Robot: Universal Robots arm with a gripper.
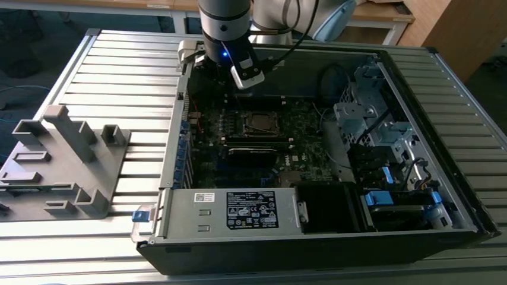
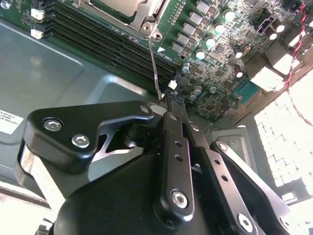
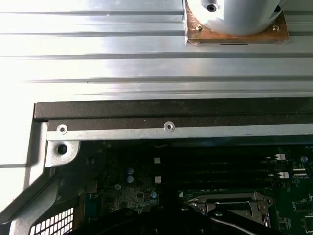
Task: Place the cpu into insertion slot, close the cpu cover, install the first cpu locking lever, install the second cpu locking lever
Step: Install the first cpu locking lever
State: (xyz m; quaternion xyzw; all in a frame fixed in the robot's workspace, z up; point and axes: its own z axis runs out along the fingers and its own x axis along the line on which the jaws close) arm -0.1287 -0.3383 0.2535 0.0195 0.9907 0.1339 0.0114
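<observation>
Our gripper (image 2: pixel 172 103) is pinched narrow right beside the locking lever (image 2: pixel 154 63), we reckon to nudge that thin wire; cpu cover (image 2: pixel 152 9) looks down over the cpu (image 2: pixel 120 6).

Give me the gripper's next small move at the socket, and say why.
Probably press the raised locking lever down toward the motherboard. In the second wrist view the gripper sits by the lever's free end, the lever stands up unlatched, and the cpu cover looks closed over the cpu.
</observation>
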